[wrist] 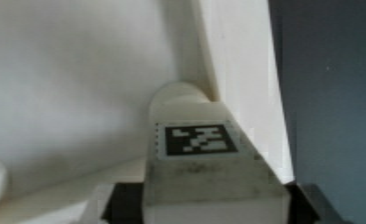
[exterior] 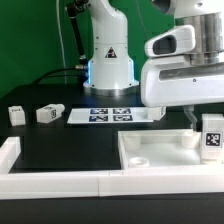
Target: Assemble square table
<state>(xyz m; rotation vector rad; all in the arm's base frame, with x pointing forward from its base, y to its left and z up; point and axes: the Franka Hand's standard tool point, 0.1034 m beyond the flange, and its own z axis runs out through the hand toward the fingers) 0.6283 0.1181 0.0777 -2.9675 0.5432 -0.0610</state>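
Note:
The white square table top (exterior: 150,152), a tray with a raised rim, lies at the front on the exterior view's right. My gripper (exterior: 207,122) is shut on a white leg (exterior: 212,138) with a black-white tag and holds it upright over the top's right part. In the wrist view the leg (wrist: 198,140) sits between my dark fingers (wrist: 134,200), its rounded end against the tray's inner corner (wrist: 91,80). Two more legs (exterior: 15,113) (exterior: 48,113) lie on the black table at the left.
The marker board (exterior: 112,115) lies flat in the middle, in front of the arm's base (exterior: 108,70). Long white border bars (exterior: 50,180) run along the front and left edges. Black table surface (wrist: 334,80) shows beside the tray's rim.

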